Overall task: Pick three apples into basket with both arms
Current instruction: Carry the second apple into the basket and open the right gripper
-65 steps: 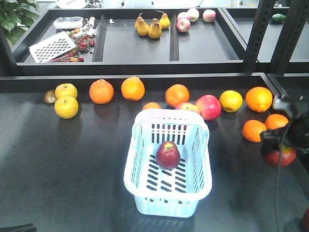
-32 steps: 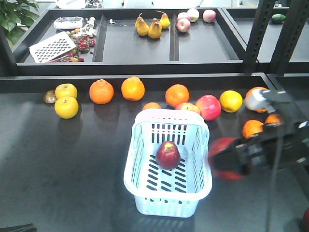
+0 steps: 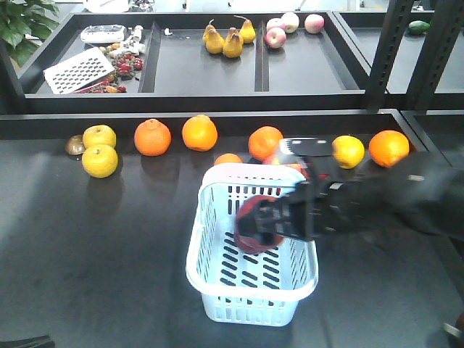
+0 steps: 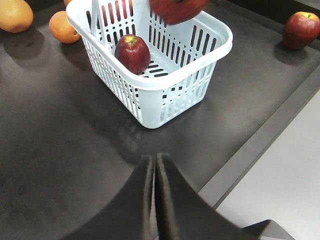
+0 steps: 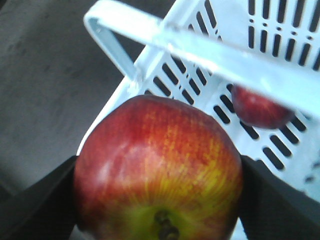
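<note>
A: Maroon fruit over pale plastic. What hazard do you record?

B: The held apple (image 5: 157, 185) hangs above the basket (image 4: 165, 100), just beside its hoop handle (image 5: 150, 35). Let go from this height, in my judgement, it lands on the resting apple (image 4: 132, 52) on the basket floor and bruises or bounces out. The right arm (image 3: 391, 196) also reaches across the rim. A careless pull could snag the handle and tip the basket.

A: And the grippers?

B: On the right gripper (image 3: 255, 226), the jaws are spread to the apple's width and clamp it on both sides. On the left gripper (image 4: 154, 200), the fingers are pressed together with nothing between them, poised over the table (image 4: 60, 150) near the basket. The third apple (image 4: 301, 29) sits on the table, well apart from the basket, not yet collected.
</note>
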Robot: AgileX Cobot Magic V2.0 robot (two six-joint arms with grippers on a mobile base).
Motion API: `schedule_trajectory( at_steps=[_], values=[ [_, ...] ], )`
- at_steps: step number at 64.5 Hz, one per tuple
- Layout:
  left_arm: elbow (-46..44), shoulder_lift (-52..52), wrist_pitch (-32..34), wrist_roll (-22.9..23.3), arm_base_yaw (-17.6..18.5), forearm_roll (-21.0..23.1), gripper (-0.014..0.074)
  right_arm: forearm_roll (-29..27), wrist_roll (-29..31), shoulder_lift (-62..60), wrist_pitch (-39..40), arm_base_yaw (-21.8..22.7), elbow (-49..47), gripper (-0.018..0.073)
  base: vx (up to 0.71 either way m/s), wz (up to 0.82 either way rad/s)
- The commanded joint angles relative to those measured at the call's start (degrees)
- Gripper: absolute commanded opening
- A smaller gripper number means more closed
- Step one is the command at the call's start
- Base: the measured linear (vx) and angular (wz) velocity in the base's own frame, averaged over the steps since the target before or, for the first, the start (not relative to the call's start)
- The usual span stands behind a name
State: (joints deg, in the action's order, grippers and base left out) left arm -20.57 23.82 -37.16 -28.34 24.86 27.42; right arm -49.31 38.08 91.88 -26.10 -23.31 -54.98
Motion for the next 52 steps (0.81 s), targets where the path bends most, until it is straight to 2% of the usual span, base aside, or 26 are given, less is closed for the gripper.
schedule_trajectory(
  at_steps=[1,11,16,24,32,52],
  values=[
    [-1.55,0.38,3.19,0.15,0.13,1.79,-0.0008,-2.88,0.72,1.50,2.62,-0.19,-4.05,0.0036,0.00,0.00],
    [-1.55,0.38,3.13,0.15,0.13,1.79,-0.0008,-3.58,1.28,5.44,4.49,-0.19,-5.31,0.0180,0.00,0.00],
    [-1.55,0.38,3.13,0.20,0.13,1.79,-0.0008,-4.37,1.51,6.00,6.09,-0.19,-5.39,0.0307,0.00,0.00],
    [-1.55,0.38,3.13,0.20,0.13,1.79,-0.0008,-4.27,1.99,6.17,8.42,-0.19,-5.39,0.0563,0.00,0.00],
    [-1.55,0.38,3.13,0.20,0.13,1.79,-0.0006,-4.39,2.03,6.17,8.99,-0.19,-5.39,0.0730,0.00,0.00],
    [-1.55,0.38,3.13,0.20,0.13,1.79,-0.0006,-4.56,2.31,6.17,7.28,-0.19,-5.39,0.0687,0.00,0.00]
  ],
)
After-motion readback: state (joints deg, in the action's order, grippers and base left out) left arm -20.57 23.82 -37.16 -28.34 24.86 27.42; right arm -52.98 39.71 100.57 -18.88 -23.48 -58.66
